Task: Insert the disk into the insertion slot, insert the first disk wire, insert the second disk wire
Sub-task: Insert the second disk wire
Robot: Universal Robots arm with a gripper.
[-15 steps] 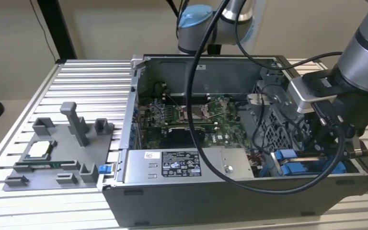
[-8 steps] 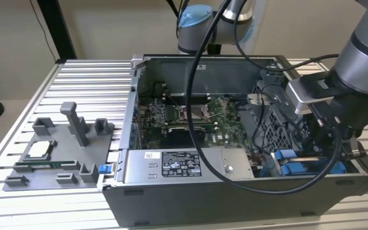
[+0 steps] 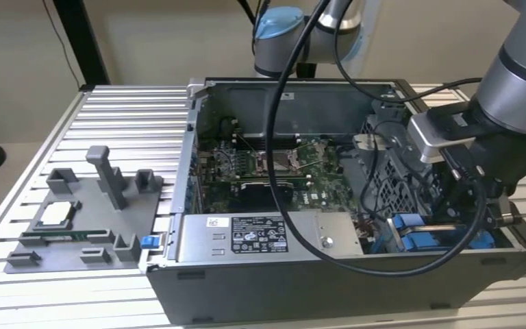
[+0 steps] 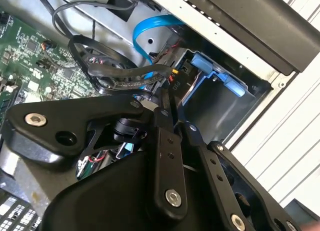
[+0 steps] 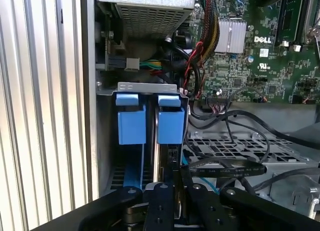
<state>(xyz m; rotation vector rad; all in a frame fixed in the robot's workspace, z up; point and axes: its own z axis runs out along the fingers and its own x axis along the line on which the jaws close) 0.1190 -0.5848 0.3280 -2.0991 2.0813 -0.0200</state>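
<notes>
My gripper (image 4: 166,105) is the nearest thing in both wrist views. Its black fingers (image 5: 161,193) are drawn together, and in the second wrist view they pinch a small black disk wire plug (image 4: 174,85); so I take the gripper as closed on this plug, though the contact itself is partly hidden by my own linkage. Just beyond the fingertips is the insertion slot (image 5: 147,86), a grey metal bay at the corner of the computer case (image 3: 336,288). Two blue tabs stand side by side at its mouth. The disk (image 5: 171,122) seems to me to be seated in this bay, edge-on under one of the blue tabs, but I see mostly its blue carrier and not the silver body. From this I judge that the first step is done and the step in hand is a wire insertion; which of the two wires it is, I cannot tell. This step calls for a plug that is square to the disk's connector and a straight, gentle push, because the black cables (image 5: 235,166) and a blue cable (image 4: 150,26) crowd close beside. Farther away lies the green motherboard (image 5: 250,56), then the grey power-supply box (image 3: 254,236), and well apart on the slatted table (image 3: 126,110) a grey fixture (image 3: 80,219).
</notes>
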